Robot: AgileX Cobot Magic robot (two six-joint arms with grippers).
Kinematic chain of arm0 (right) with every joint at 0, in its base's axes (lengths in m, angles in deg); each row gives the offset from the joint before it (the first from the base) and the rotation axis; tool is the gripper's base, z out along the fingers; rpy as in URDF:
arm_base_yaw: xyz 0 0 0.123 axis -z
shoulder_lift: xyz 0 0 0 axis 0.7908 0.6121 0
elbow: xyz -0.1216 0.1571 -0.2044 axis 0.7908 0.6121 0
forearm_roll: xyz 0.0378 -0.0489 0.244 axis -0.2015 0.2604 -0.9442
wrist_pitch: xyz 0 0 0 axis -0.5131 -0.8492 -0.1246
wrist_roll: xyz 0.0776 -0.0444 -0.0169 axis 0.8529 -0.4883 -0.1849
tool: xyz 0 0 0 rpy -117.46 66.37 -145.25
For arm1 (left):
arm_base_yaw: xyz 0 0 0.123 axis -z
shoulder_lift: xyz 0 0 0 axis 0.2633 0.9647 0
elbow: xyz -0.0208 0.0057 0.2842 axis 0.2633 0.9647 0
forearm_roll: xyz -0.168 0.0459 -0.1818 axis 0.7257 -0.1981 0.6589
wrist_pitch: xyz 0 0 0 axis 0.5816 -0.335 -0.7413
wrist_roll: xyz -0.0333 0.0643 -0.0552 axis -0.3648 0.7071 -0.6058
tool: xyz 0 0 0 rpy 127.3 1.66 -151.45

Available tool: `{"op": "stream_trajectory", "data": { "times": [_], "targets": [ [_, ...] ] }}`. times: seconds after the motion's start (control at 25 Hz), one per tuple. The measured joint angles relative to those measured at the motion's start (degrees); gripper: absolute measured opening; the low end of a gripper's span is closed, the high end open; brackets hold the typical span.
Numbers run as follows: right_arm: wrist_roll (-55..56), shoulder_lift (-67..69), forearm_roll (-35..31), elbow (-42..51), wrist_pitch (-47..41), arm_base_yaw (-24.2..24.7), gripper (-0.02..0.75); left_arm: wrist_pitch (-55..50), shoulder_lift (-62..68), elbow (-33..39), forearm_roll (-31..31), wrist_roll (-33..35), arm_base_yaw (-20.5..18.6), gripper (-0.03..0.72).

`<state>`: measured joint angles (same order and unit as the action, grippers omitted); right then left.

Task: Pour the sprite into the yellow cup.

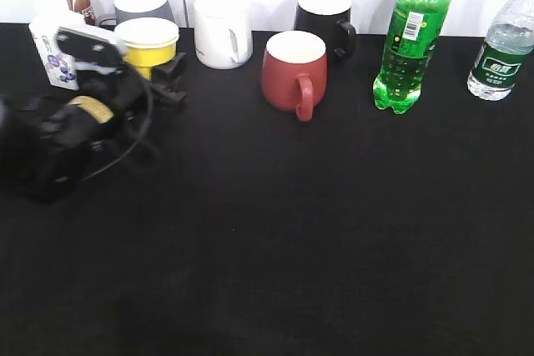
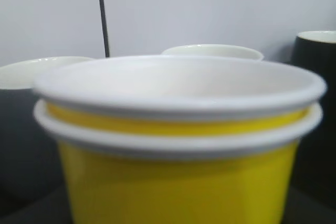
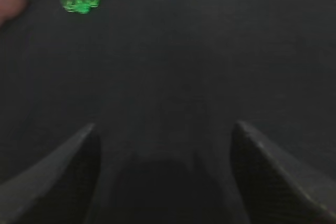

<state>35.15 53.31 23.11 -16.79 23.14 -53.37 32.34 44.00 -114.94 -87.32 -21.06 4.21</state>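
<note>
At table's left: left jaws (image 1: 158,72) around yellow cup (image 1: 148,42), grip unclear | right jaws (image 3: 163,145) wide.

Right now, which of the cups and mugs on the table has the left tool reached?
The yellow cup, far left of the row: small, handleless, white-rimmed, filling the left wrist view. The red mug stands apart.

Black table (image 1: 275,239) with sprite (image 1: 412,35), water bottle (image 1: 503,43), red mug (image 1: 292,72).
</note>
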Motion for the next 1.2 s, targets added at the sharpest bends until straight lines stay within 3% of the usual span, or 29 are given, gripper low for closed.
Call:
{"op": "stream_trajectory", "data": {
  "times": [0.08,0.16,0.28,0.4,0.56,0.72,0.84,0.88,0.92,1.04,1.12,1.2],
  "targets": [
    [0.00,0.00,-0.11,-0.08,0.17,0.00,0.586,0.26,-6.47,5.61,-6.50,0.00,0.00,0.419],
    [0.00,0.01,-0.23,-1.17,6.93,-0.01,0.586,0.51,-13.66,11.11,-13.22,0.00,0.00,0.419],
    [0.00,6.12,0.19,4.41,27.38,-0.01,0.586,0.63,-20.28,17.75,-18.46,0.00,0.00,0.419],
    [0.00,18.34,0.65,17.26,59.71,-0.01,0.586,0.57,-20.78,20.29,-21.63,0.00,0.00,0.419],
    [1.39,41.44,0.87,19.46,81.97,-0.01,0.585,0.57,-20.78,20.29,-22.95,0.00,0.00,0.419],
    [8.85,63.58,15.30,11.83,94.56,-0.24,0.585,0.63,-20.78,20.31,-24.27,0.00,0.00,0.419],
    [9.11,73.08,24.02,3.49,95.63,-1.15,0.585,0.63,-20.78,20.31,-24.32,0.00,0.00,0.419],
    [8.66,74.91,23.90,1.10,93.22,-4.12,0.585,0.63,-20.78,20.31,-24.32,0.00,0.00,0.419],
    [5.24,76.35,20.36,-1.01,90.48,-8.33,0.585,0.63,-20.78,20.31,-24.32,0.00,0.00,0.419],
    [-7.91,83.87,-10.59,-2.34,97.00,-18.26,0.585,0.63,-20.78,20.31,-24.32,0.00,0.00,0.419],
    [-8.72,89.58,-18.16,-2.41,105.13,-18.62,0.585,0.63,-20.78,20.31,-24.32,0.00,0.00,0.419],
    [-8.66,93.27,-18.89,-2.45,107.68,-18.67,0.585,0.63,-20.78,20.31,-24.33,0.00,0.00,0.419]
  ]
}}
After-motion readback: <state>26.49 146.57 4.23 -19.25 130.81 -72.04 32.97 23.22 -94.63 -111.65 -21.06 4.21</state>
